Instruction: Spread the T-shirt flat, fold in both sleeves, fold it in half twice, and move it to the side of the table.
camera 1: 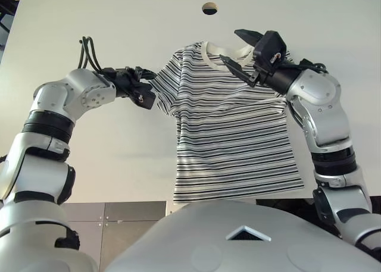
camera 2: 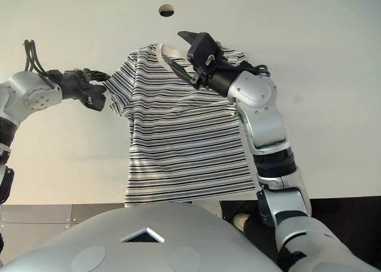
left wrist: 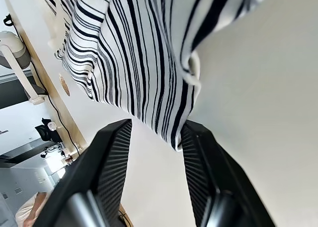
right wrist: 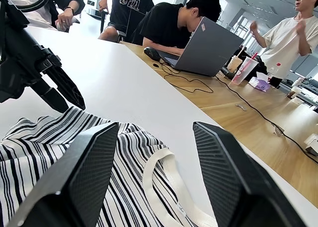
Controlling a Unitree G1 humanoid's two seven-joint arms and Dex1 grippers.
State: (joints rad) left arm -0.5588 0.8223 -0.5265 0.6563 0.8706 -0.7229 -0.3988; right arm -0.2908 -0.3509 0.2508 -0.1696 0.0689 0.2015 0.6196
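A black-and-white striped T-shirt (camera 1: 229,123) with a cream collar (right wrist: 166,187) lies spread on the white table (camera 1: 119,159), its hem near the front edge. My left gripper (camera 1: 150,88) is closing on the tip of the shirt's left sleeve. In the left wrist view the sleeve hem (left wrist: 175,137) lies just between the two fingers (left wrist: 115,157). My right gripper (camera 1: 229,44) is open and hovers over the collar and right shoulder, holding nothing. The right wrist view also catches the left gripper (right wrist: 64,93) at the far sleeve.
A round cable hole (camera 1: 209,8) sits in the table beyond the collar. Grey cabinet fronts (camera 1: 113,224) show below the table's front edge. A wooden desk with a laptop (right wrist: 208,48), cables and cups stands beyond the white table, with people seated there.
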